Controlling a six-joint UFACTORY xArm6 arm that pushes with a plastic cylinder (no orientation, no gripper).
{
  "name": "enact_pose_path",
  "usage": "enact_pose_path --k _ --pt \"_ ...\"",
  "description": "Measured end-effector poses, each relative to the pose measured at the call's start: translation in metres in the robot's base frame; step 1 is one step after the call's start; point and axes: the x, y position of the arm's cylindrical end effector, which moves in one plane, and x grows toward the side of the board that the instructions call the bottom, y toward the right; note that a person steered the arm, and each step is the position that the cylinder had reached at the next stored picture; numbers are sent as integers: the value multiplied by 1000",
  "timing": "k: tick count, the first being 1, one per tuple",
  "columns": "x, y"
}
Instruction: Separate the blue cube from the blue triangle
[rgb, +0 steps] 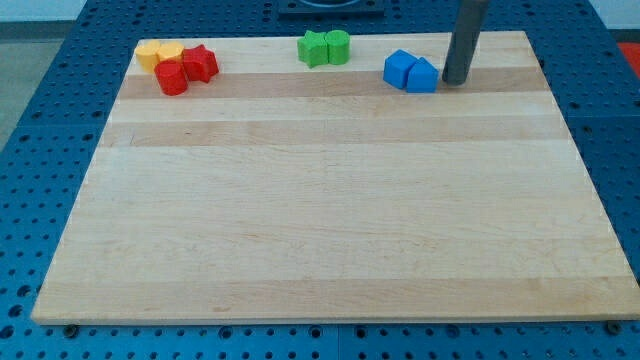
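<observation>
Blue cube (399, 68) and blue triangle (422, 77) are seen touching near the top-right corner; my tip (455, 81), holding nothing, is parked just right; a wedge-in push is needed

The robot shows only as a straight, smooth, dark grey cylindrical rod, faintly glossy, ending in its flat tip (455, 82).

no readable text
no letters, numbers, labels or brand marks can be made out on any surface shown.
</observation>
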Motion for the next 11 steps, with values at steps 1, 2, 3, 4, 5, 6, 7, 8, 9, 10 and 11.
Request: enact_pose_path --k 1,2,3,4,5,6,7,8,9,10,11 --pt "-18 -17" --pt "-22 -49" --pt "-20 -64" --pt "-6 -79" --pt "18 -94" --pt "34 -121" --pt "36 -155" --pt "55 -181" --pt "76 -199" --pt "77 -222" --pt "73 -242"
